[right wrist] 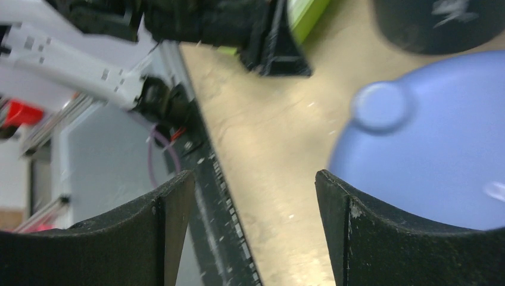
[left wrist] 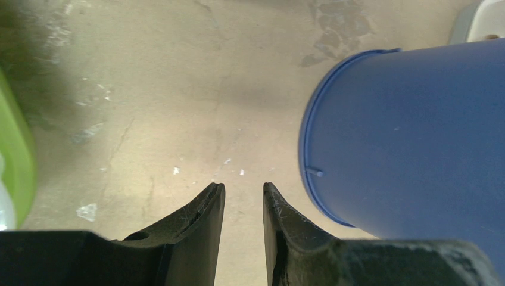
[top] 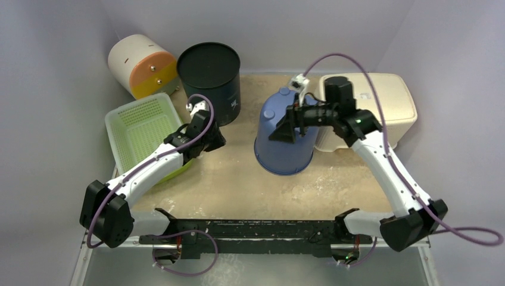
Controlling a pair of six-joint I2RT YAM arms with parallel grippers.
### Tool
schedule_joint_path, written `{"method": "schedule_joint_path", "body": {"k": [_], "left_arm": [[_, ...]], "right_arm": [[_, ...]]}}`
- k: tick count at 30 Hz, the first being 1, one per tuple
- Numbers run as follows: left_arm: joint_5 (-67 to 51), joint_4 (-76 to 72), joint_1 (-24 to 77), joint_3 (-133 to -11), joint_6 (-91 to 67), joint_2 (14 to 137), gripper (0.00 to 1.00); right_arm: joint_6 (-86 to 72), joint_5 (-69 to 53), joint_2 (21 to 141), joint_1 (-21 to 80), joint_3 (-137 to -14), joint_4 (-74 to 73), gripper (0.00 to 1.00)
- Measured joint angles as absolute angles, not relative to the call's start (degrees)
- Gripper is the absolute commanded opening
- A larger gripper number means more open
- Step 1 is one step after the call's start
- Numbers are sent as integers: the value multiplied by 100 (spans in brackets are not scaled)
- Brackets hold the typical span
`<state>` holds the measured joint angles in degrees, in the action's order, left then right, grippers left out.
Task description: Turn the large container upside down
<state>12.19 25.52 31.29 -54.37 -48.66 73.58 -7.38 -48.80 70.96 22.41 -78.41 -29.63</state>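
The blue bucket (top: 286, 156) stands mid-table (top: 238, 185), wide mouth down and base up, so the turn is judged complete. The right gripper (right wrist: 255, 179) hangs beside the base with fingers wide apart, holding nothing, which suggests release. The left gripper (left wrist: 244, 189) sits left of the bucket, near the green basket (top: 140, 128), its fingers slightly apart and empty.

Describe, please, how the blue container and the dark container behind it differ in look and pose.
The blue container is blue; the dark container is near-black with white print on its wall. The blue container widens toward the table, closed base up; the dark container is straight-sided. The blue container stands mid-table by the open right pincer; the dark container stands at the back edge. Both are round and stand on end.
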Motion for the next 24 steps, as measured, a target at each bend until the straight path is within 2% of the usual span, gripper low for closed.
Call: {"method": "schedule_joint_path", "body": {"k": [4,8,16,24], "left_arm": [[1387,2554,3046,-5334,-4772,7358,30],[1457,2561,3000,-5247,-4703,7358,31],[1481,2504,2923,-5133,-4665,7358,31],[1498,2460,2888,-5129,-4665,7402,31]], "right_arm": [[-740,-4755,7367,2910,-7837,-3271,77],[-773,-4451,7201,3074,-7806,-3732,78],[-1367,-2453,6180,3085,-6947,-4584,80],[-2016,-854,6420,3085,-6169,-4565,83]]}}
